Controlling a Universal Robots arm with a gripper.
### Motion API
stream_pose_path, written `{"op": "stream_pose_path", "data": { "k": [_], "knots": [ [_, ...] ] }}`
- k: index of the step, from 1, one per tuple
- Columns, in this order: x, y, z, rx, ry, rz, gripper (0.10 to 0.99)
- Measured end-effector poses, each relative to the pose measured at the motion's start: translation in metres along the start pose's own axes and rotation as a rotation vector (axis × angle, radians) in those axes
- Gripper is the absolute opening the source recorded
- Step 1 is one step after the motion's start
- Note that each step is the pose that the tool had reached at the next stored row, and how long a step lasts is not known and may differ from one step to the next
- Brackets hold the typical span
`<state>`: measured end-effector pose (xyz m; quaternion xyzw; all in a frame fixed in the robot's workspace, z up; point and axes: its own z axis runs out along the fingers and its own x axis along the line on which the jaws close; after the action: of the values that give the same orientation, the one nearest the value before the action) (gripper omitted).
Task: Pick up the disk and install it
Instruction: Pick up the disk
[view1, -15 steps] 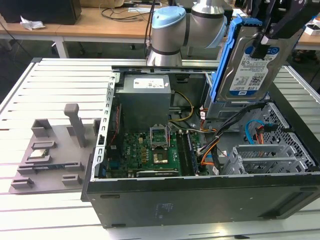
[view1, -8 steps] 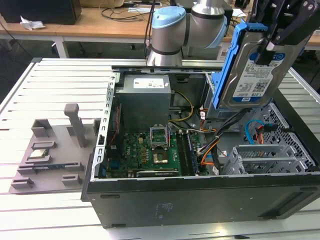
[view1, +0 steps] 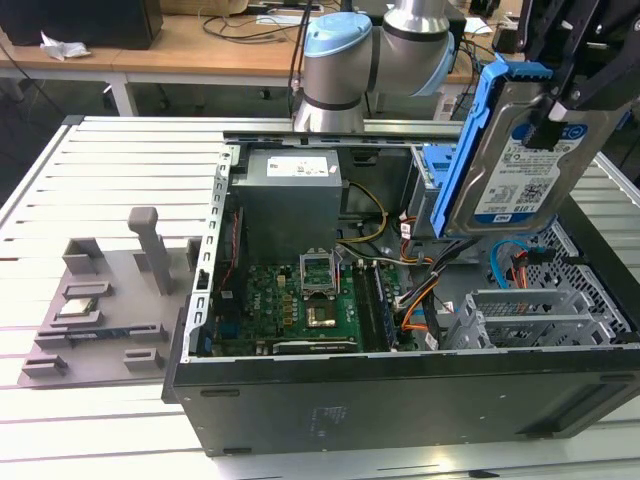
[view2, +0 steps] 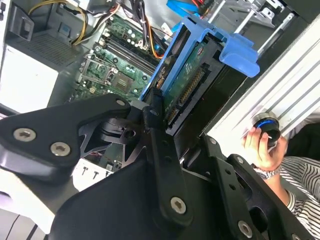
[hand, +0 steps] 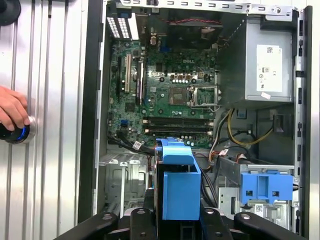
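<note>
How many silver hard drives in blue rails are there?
1: the silver rectangular disk, held by the gripper above the open black computer case; others may be hidden inside.

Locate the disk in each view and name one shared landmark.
Exterior view: the disk, tilted, above the case, at the exterior view's right.
Second wrist view: the disk edge-on, connector showing.
First wrist view: the disk end-on, blue carrier nearest camera.
Shared landmark: the motherboard.

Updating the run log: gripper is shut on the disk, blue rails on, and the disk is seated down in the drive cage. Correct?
Not seated. The exterior view shows the gripper shut on the disk, blue rails on, but holding it up in the air, tilted, above the open computer case.
</note>
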<state>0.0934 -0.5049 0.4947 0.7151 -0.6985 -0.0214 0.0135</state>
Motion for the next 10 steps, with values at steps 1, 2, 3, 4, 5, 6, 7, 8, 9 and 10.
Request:
{"op": "stream_pose_path", "data": {
  "k": [1, 2, 3, 4, 5, 6, 7, 8, 9, 10],
  "knots": [
    [0.0026, 0.0001, 0.0001, 0.0, 0.0, 0.0, 0.361],
    [0.0067, 0.0002, 0.0, 0.0, 0.0002, 0.0, 0.361],
    [0.0099, 0.0002, 0.0001, 0.0, 0.0002, 0.0, 0.361],
    [0.0117, 0.0003, 0.0001, 0.0, 0.0002, 0.0, 0.361],
    [0.013, 0.0003, 0.0001, 0.0, 0.0002, 0.0, 0.361],
    [0.0145, 0.0003, 0.0001, 0.0, 0.0001, 0.0, 0.361],
    [0.0161, 0.0004, 0.0002, 0.0, 0.0002, 0.0, 0.361],
    [0.018, 0.0004, 0.0002, 0.0, 0.0002, 0.0, 0.361],
    [0.0195, 0.0004, 0.0002, 0.0, 0.0003, 0.0, 0.361],
    [0.0219, 0.0005, 0.0002, 0.0, 0.0003, 0.0, 0.361]
  ]
}}
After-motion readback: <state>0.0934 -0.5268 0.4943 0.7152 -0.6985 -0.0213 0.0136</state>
